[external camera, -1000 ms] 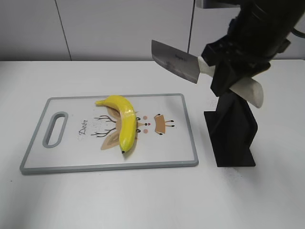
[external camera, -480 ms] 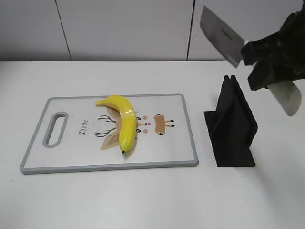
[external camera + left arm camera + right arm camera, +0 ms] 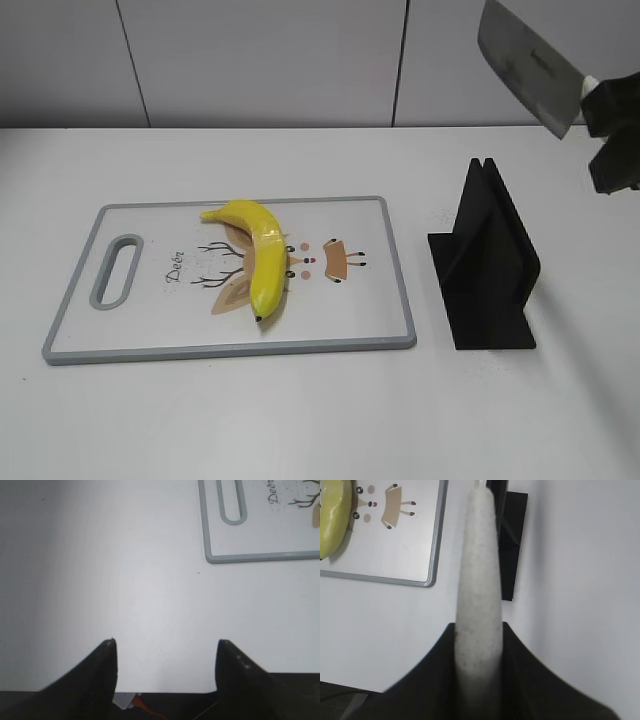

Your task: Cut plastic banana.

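Observation:
The yellow plastic banana (image 3: 258, 255) lies whole on the white cutting board (image 3: 380, 300) with a grey rim; its edge also shows in the right wrist view (image 3: 332, 525). My right gripper (image 3: 615, 140) is at the upper right edge, shut on the white handle (image 3: 479, 590) of a knife, whose steel blade (image 3: 525, 65) is raised high, above and right of the black knife stand (image 3: 490, 265). My left gripper (image 3: 165, 652) is open and empty over bare table, near the board's handle corner (image 3: 227, 510).
The black knife stand stands on the table right of the board and also shows in the right wrist view (image 3: 512, 540). A grey wall runs behind the white table (image 3: 300, 420).
My right gripper has carried the knife up and to the right, from above the board's right end to beyond the knife stand. The banana and board have not moved.

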